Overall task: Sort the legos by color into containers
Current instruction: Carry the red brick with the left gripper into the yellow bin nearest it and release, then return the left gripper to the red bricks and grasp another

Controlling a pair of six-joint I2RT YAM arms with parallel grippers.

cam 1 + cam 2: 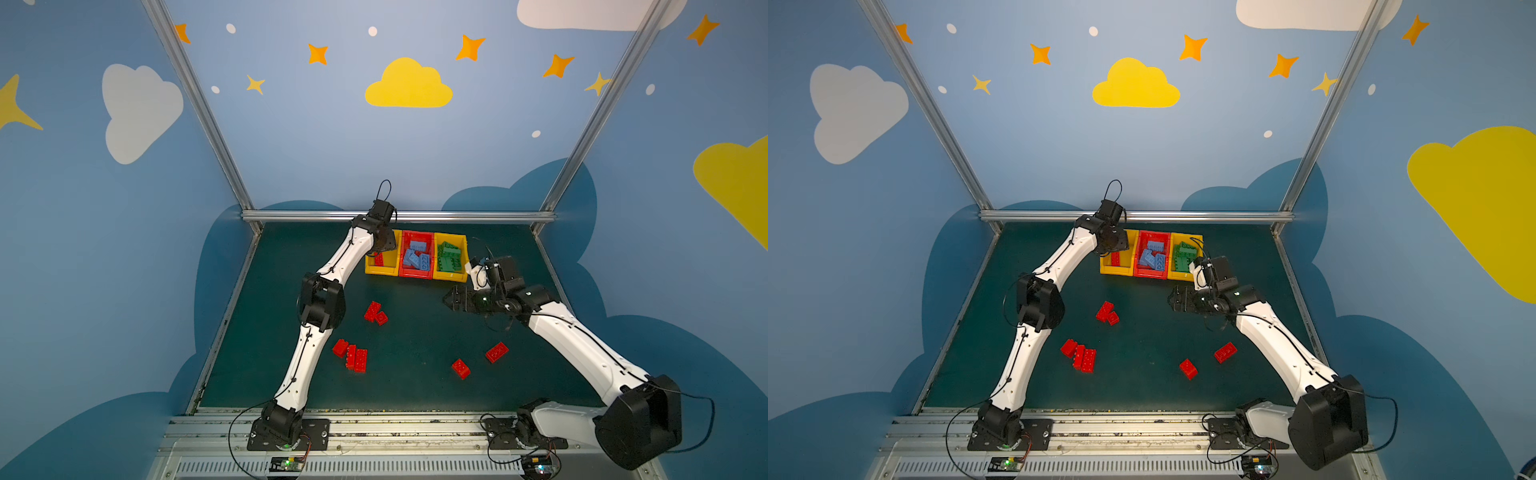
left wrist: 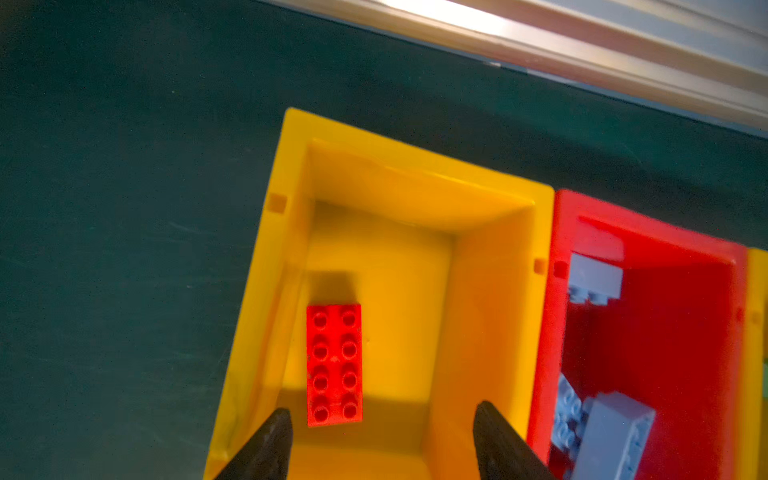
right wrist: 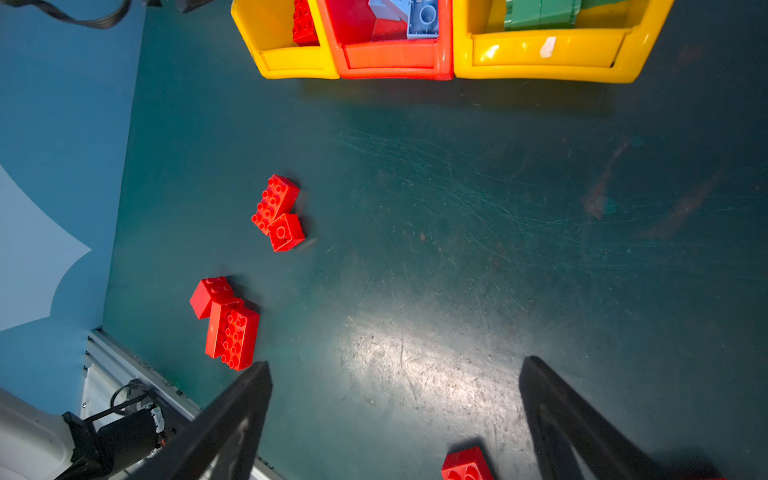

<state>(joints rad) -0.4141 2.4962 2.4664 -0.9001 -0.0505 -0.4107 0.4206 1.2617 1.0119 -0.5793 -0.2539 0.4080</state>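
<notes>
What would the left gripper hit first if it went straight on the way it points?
Likely the red studded plastic brick lying in the yellow plastic bin, or the floor beside it; the left gripper points into that bin.

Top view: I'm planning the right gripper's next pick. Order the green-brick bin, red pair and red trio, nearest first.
1. Green-brick bin, just behind the right gripper.
2. Red pair, to its left.
3. Red trio, front left.

Two yellow bins and one red bin counted, three joined. Seven loose red bricks counted on the mat; one red brick in the left yellow bin. Blue bricks and green bricks piled, exact counts not readable.
</notes>
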